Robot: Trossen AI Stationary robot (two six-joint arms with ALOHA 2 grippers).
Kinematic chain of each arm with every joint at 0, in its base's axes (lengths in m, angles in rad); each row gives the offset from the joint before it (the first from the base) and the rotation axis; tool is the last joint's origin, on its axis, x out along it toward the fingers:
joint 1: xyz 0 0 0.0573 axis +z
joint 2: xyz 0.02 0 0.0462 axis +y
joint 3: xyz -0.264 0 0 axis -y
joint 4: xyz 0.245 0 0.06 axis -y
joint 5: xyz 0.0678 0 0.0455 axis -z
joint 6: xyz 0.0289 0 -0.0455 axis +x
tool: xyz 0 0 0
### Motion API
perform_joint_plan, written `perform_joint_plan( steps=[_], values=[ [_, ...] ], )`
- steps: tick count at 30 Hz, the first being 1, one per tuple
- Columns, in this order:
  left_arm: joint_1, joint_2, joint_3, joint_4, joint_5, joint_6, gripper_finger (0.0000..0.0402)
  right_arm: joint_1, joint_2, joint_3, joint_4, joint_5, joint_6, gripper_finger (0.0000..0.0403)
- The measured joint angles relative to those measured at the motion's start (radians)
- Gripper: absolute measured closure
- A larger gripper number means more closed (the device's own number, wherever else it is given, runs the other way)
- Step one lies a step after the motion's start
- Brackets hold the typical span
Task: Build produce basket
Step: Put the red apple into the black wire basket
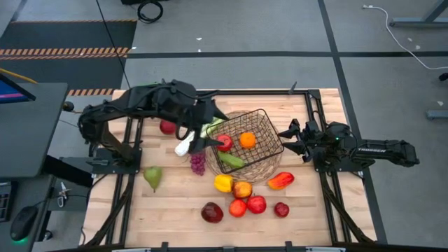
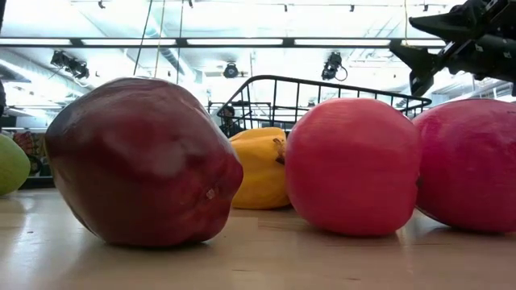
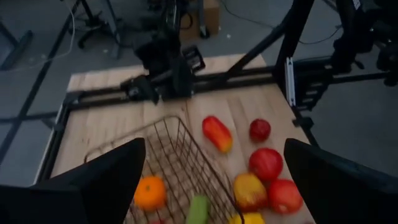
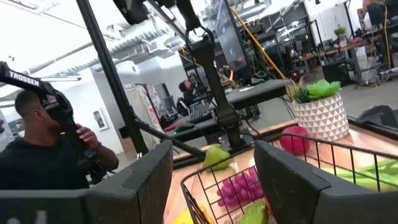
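The wire basket [image 1: 262,126] on its round wicker base stands mid-table and holds an orange [image 1: 247,140], a red piece [image 1: 224,143] and a green piece [image 1: 232,160]. My left gripper [image 1: 203,138] hangs open above the basket's left side with nothing between its fingers [image 3: 214,149]. My right gripper [image 1: 285,138] stands open just right of the basket's rim, pointing at it [image 4: 211,155]. On the table lie a leek [image 1: 184,146], grapes [image 1: 198,163], a pear [image 1: 152,177], a yellow pepper [image 1: 223,183], a red pepper [image 1: 280,180] and several apples [image 1: 256,204].
A red apple [image 1: 168,127] lies left of the basket under my left arm. A white pot with a green plant [image 4: 320,112] stands at the far side. Free boards remain at the table's near left [image 1: 140,210]. A person [image 4: 37,149] sits beyond the table.
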Motion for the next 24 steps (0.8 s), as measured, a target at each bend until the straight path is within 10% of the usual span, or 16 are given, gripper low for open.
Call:
perform_joint_plan(
  steps=[24],
  values=[
    [-0.121,-0.164,0.000,-0.147,-0.079,-0.033,0.0012,0.000,0.005,0.000,-0.001,0.000,0.000,0.0172]
  ],
)
